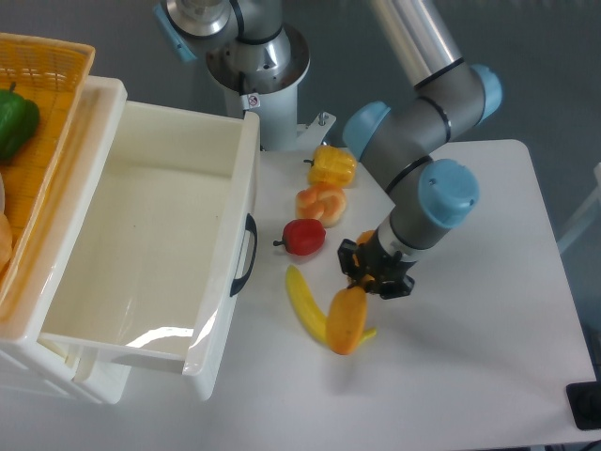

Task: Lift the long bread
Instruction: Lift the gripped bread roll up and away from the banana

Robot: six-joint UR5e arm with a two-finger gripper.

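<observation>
1. Right now the black two-finger gripper (pixel 374 278) is clamped around the middle of the long, smooth orange-yellow toy bread (pixel 346 319), which hangs tilted in it.
2. Its lower end sits over the curved yellow banana (pixel 306 303) on the white desk (pixel 488 310); whether they touch, I cannot tell.
3. I'd say the lift is under way, and the hold looks near the middle.
4. Rising straight and slowly would suit it, since a long loaf gripped near its middle may swing or slip.
5. Keeping clear of the red bell pepper and the golden-brown bread roll (pixel 321 201) nearby, and of the white plastic bin (pixel 150 244) to the side, seems wise.
</observation>
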